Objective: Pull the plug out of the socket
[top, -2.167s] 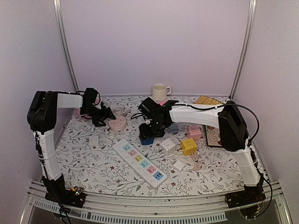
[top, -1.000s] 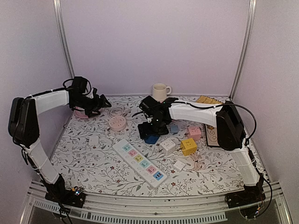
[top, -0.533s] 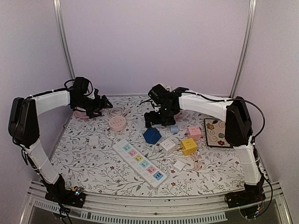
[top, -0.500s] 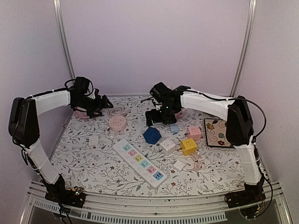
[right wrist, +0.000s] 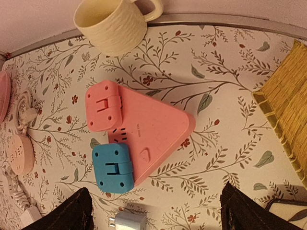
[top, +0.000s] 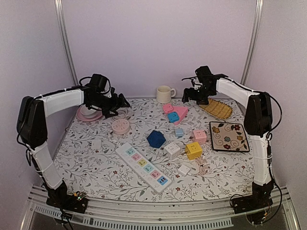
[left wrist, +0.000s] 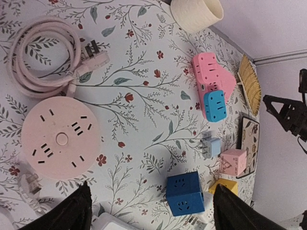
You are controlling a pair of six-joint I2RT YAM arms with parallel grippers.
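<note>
No legible text, brand, label or number in any view. The power strip (top: 144, 167) toward the bench's near edge and the pink triangular socket (right wrist: 148, 139) show slot openings only.

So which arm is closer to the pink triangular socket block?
Right. The right gripper hangs just behind the pink triangular socket block; the left gripper is well off to its left.

Matt pink plastic socket (right wrist: 153, 129), blue plastic plug (right wrist: 111, 166), woven straw tray (right wrist: 282, 112)

White arms (top: 61, 98) with black joints (top: 29, 120)
</note>
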